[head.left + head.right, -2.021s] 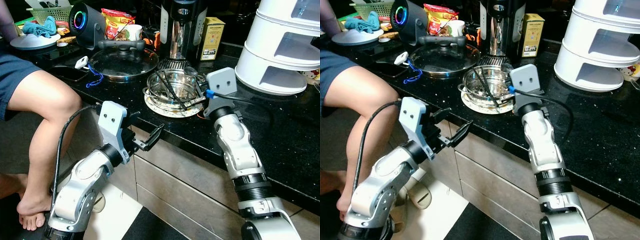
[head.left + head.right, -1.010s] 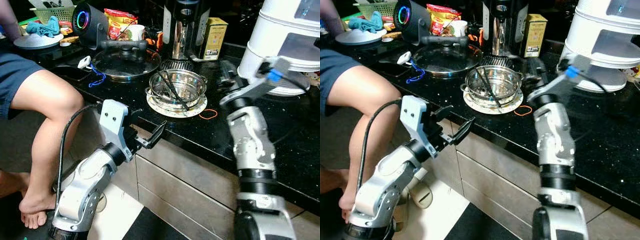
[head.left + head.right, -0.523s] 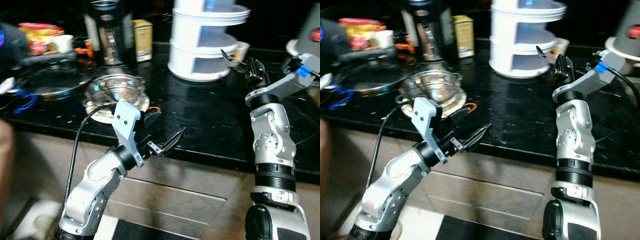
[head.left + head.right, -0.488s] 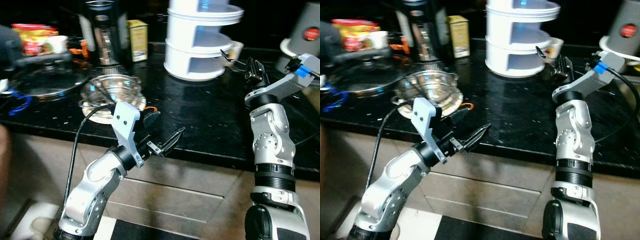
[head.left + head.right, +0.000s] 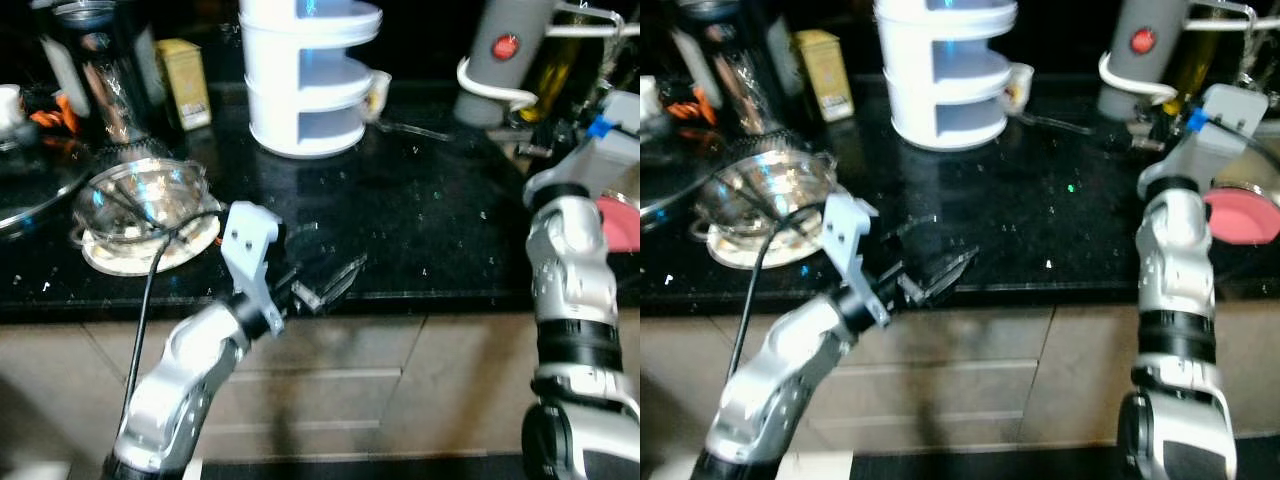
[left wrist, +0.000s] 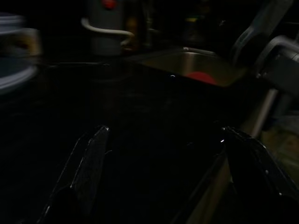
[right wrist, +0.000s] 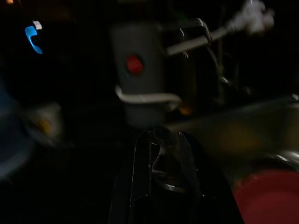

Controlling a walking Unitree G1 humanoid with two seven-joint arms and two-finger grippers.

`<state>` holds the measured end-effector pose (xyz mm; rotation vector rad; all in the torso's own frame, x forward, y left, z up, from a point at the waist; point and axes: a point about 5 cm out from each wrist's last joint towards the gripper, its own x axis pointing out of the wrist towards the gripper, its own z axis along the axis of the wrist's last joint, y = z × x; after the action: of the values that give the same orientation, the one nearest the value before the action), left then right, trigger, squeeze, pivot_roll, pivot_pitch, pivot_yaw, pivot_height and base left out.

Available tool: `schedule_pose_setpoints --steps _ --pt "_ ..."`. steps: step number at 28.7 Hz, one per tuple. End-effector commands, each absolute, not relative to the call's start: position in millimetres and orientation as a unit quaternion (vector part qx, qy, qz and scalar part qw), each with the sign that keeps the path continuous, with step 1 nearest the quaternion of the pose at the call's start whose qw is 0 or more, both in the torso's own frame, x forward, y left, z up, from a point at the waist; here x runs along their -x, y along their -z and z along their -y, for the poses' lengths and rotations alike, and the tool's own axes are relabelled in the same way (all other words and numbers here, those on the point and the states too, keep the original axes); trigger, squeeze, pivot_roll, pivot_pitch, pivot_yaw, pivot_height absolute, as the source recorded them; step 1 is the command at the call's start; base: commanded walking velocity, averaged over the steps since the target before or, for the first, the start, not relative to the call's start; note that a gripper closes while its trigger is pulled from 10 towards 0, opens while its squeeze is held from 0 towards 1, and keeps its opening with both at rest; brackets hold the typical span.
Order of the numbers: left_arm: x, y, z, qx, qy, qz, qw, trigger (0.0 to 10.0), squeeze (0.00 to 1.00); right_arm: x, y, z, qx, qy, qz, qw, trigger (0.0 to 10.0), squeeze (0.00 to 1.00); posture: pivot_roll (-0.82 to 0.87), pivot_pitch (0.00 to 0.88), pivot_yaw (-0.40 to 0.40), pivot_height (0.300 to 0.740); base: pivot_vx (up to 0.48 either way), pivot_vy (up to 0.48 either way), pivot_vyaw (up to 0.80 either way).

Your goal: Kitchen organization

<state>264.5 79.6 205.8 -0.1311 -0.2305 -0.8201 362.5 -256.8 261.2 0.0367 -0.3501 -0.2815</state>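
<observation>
My left gripper [image 5: 330,282] hangs open at the front edge of the black counter [image 5: 440,220]; its fingers spread wide in the left wrist view [image 6: 163,140]. My right gripper [image 5: 1148,125] is raised at the counter's right end, beside a grey jug with a red button [image 5: 500,55]. In the right wrist view its fingers [image 7: 140,163] stand close together with a small shiny metal item [image 7: 161,161] between them; what it is I cannot tell. A steel bowl [image 5: 140,195] sits on a plate [image 5: 110,258] at the left.
A white tiered rack [image 5: 305,75] stands at the back, with a cup [image 5: 378,92] and a metal utensil [image 5: 410,127] beside it. A yellow box [image 5: 185,85] and a tall appliance [image 5: 95,70] are further left. A red dish [image 5: 1240,215] lies in the sink at the right.
The camera has swung right along the counter, and the seated person has left the picture. My right gripper went from the steel bowl to the counter's right end.
</observation>
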Motion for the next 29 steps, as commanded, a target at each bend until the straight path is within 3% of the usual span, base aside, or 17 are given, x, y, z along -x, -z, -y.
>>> schedule_pose_setpoints --steps 1,10,17,29 --pt "-264.8 -207.3 -80.7 0.061 0.392 0.118 0.91 10.0 0.0 -363.8 -264.8 254.6 -0.003 0.139 0.174 0.975 10.0 0.0 0.04 0.036 -0.011 0.74 0.0 0.0 -0.79" --pt "-274.4 -210.7 -88.8 0.045 0.35 0.131 0.926 10.0 0.0 -368.5 -260.2 244.0 0.023 0.128 0.167 0.977 10.0 0.0 0.04 0.024 -0.009 0.74 0.0 0.0 -0.77" --pt "-280.8 -212.5 -96.1 0.046 0.317 0.135 0.938 10.0 0.0 -368.9 -261.6 229.5 0.02 0.084 0.184 0.979 10.0 0.0 0.04 0.02 -0.01 0.74 0.0 0.0 0.0" --pt "-286.7 -213.3 -104.2 0.051 0.275 0.139 0.95 10.0 0.0 -364.8 -258.1 185.9 0.042 -0.038 0.201 0.978 10.0 0.0 0.04 0.035 -0.012 0.74 0.0 -0.399 0.0"
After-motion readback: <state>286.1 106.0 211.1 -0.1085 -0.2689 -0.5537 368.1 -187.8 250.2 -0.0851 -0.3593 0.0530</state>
